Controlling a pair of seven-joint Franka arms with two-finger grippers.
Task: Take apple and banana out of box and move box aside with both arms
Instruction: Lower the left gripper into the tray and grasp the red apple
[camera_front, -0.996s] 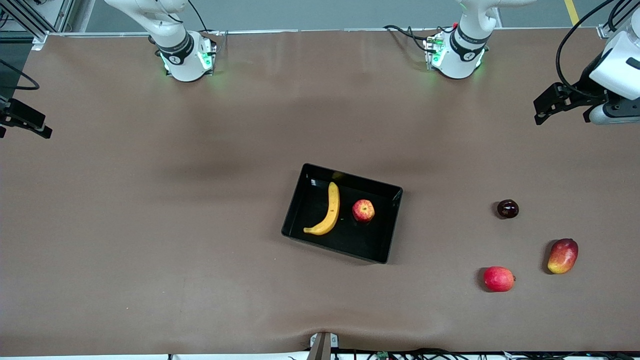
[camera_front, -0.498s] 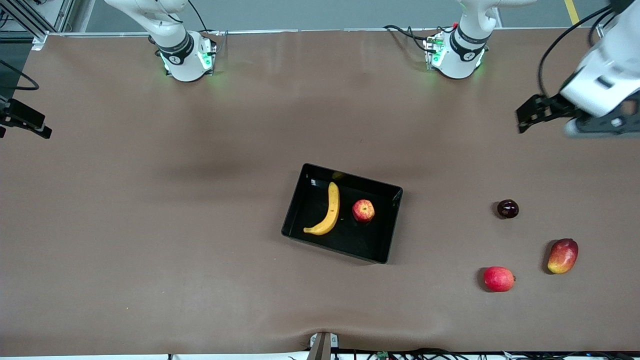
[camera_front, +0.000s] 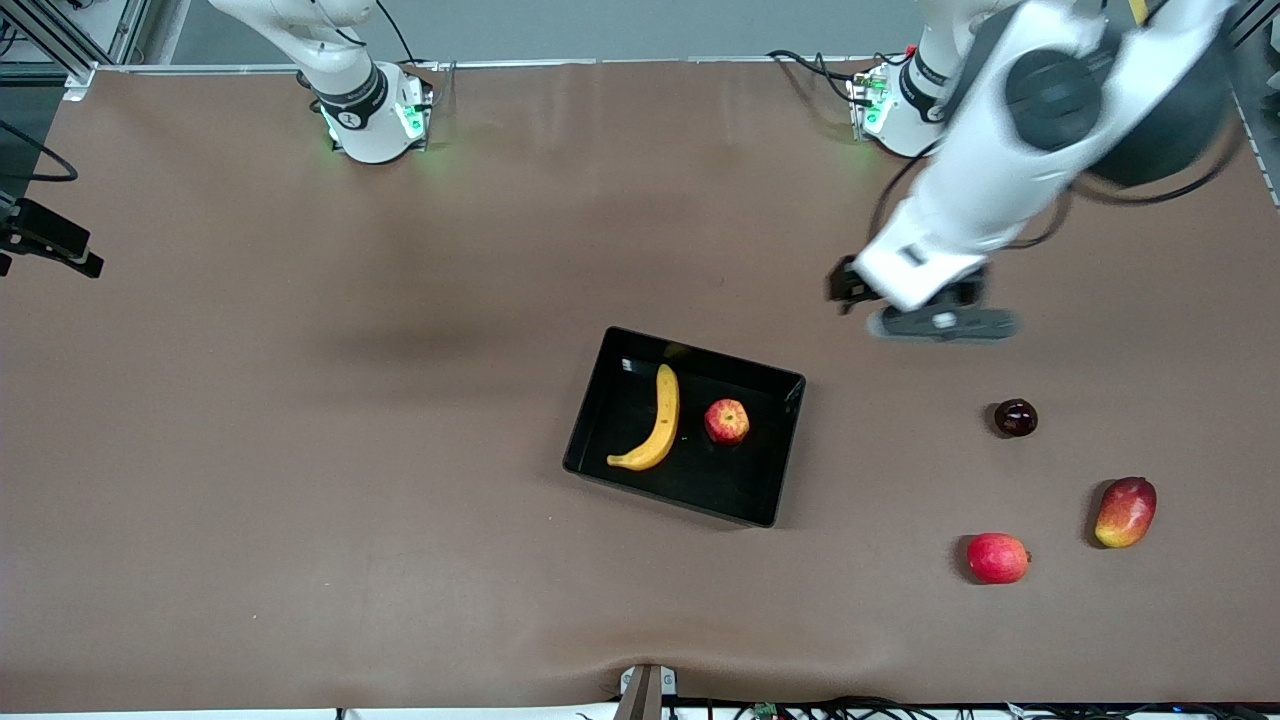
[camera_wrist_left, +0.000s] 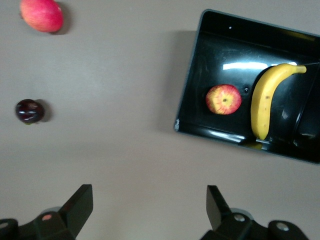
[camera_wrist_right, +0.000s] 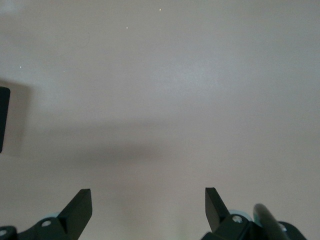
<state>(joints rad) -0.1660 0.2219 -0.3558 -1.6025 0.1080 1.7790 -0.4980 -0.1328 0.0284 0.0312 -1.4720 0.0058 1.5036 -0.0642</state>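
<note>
Since a second ago the left arm has swung in from its end of the bench, and the left tool (camera_front: 850, 290) now hangs over bare bench, above the gap between its base and the black box (camera_front: 590, 420). Its fingers (camera_wrist_left: 80, 207) stand spread wide, grasping nothing.

The box lies near the middle of the bench, slightly skewed to the bench edges. Inside it the banana (camera_front: 655, 420) lies with its long axis running from the robots' bases toward the front camera, its lower end hooking toward the right arm's end of the bench. The small red apple (camera_front: 727, 421) sits just beside it in the box, toward the left arm's end, not touching it.

Well apart from the box, toward the left arm's end, three loose fruits rest on the bench: a dark cherry-like fruit (camera_front: 1015, 417), a red-and-yellow mango (camera_front: 1126, 511), and a red fruit (camera_front: 997, 558) nearest the front camera.

The right arm waits; the right tool (camera_wrist_right: 147, 207) is over bare bench, fingers spread and empty.

The bench (camera_front: 300, 450) is covered in a plain brown sheet; a grey floor shows past its edge by the bases.
</note>
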